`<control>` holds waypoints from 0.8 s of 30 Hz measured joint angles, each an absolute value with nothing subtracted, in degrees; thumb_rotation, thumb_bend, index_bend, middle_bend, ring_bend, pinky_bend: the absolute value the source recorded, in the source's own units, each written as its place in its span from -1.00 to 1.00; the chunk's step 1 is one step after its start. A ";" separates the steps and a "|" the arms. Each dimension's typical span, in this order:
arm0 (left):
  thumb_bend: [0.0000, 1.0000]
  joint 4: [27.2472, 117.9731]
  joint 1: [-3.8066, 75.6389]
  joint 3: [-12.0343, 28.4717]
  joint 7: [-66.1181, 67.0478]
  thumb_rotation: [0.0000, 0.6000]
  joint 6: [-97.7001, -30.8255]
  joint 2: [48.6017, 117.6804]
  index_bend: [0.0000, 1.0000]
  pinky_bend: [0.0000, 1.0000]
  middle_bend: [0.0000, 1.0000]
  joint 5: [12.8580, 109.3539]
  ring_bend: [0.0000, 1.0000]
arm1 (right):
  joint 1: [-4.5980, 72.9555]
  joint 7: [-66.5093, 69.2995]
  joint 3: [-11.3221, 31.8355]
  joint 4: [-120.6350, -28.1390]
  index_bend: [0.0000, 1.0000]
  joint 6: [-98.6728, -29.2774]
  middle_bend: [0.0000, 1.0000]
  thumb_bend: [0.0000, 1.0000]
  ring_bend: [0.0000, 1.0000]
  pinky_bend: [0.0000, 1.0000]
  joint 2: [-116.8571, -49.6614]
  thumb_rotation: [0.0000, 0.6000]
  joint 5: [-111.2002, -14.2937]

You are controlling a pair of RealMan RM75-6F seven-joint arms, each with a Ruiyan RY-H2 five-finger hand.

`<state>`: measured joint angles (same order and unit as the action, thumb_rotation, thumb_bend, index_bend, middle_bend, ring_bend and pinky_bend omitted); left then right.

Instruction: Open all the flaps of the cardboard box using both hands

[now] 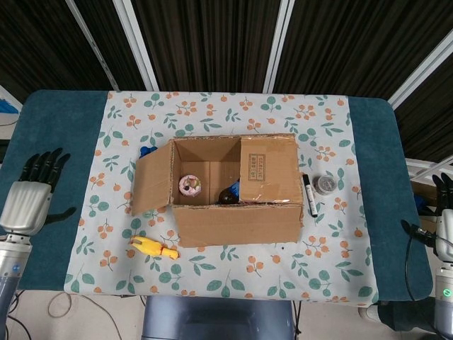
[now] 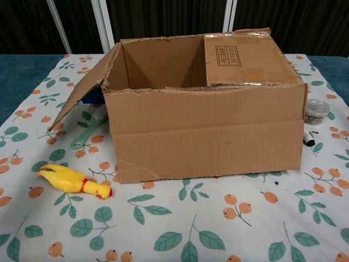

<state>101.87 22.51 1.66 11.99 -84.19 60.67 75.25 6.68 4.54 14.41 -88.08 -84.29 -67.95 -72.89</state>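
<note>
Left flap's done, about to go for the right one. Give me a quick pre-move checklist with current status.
1. Left flap open: ok, it hangs outward over the cloth.
2. Right flap open: not ok, it lies folded flat over the cardboard box.
3. Left hand clear of the box: ok, at the table's left edge, fingers apart, holding nothing.
4. Right hand ready: cannot tell, only partly visible at the frame edge.
5. Path beside the right flap: not ok, the marker and small jar lie close to the box's right wall.
6. Contents stay clear: ok, the pink item sits low inside.
</note>
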 measured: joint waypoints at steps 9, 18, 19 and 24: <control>-0.86 90.22 17.37 2.36 4.63 1.00 -87.73 69.60 -1.00 -0.94 -1.00 73.83 -1.00 | 9.68 3.03 18.58 -98.34 -1.00 -80.36 -1.00 -0.54 -1.00 -0.61 -63.07 1.00 -69.24; -0.86 87.43 16.11 4.43 0.44 1.00 -85.52 70.90 -1.00 -0.94 -1.00 73.44 -1.00 | 20.62 -3.89 26.77 -109.51 -1.00 -69.23 -1.00 -0.34 -1.00 -0.61 -57.43 1.00 -56.60; -0.86 87.36 16.04 4.58 0.18 1.00 -85.38 70.93 -1.00 -0.94 -1.00 73.44 -1.00 | 22.19 -4.67 27.53 -110.05 -1.00 -68.00 -1.00 -0.34 -1.00 -0.61 -57.25 1.00 -54.85; -0.86 87.06 15.65 5.38 -0.50 1.00 -84.59 71.07 -1.00 -0.94 -1.00 73.62 -1.00 | 32.48 -11.37 30.63 -110.82 -1.00 -62.86 -1.00 -0.36 -1.00 -0.61 -57.60 1.00 -43.61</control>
<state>87.06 15.65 5.38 -0.50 -84.59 71.07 73.62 32.48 -11.37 30.63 -110.82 -62.86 -57.60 -43.61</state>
